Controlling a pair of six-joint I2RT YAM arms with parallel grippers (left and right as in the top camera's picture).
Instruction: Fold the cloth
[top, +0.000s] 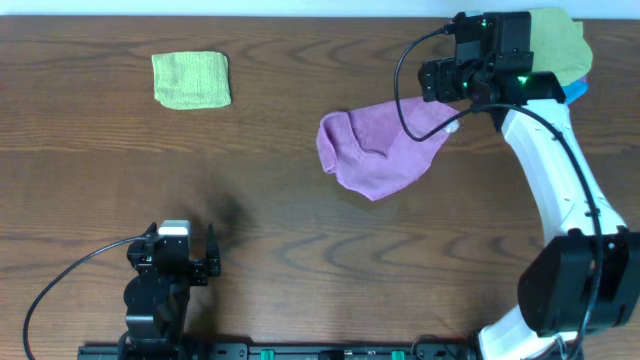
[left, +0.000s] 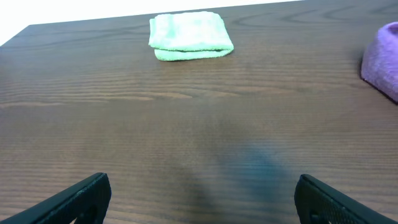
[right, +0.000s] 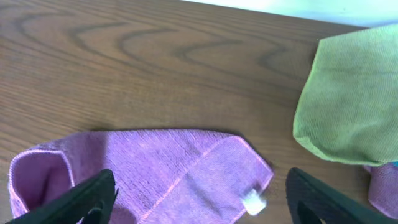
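The cloth (top: 375, 150) is light purple and lies rumpled right of the table's centre, with its left edge curled up. In the right wrist view the cloth (right: 155, 168) lies flat under my right gripper (right: 199, 205), and its white tag (right: 252, 200) shows at the near corner. The jaws stand wide apart above that corner with nothing gripped between them. From overhead my right gripper (top: 443, 82) hovers over the cloth's upper right corner. My left gripper (top: 182, 250) is open over bare wood at the front left, far from the cloth (left: 382, 59).
A folded lime-green cloth (top: 190, 80) lies at the back left, also seen as the green cloth (left: 189, 36) ahead of my left gripper (left: 205, 205). Another green cloth (right: 351, 99) lies at the back right, with a purple corner (right: 382, 186) beneath it.
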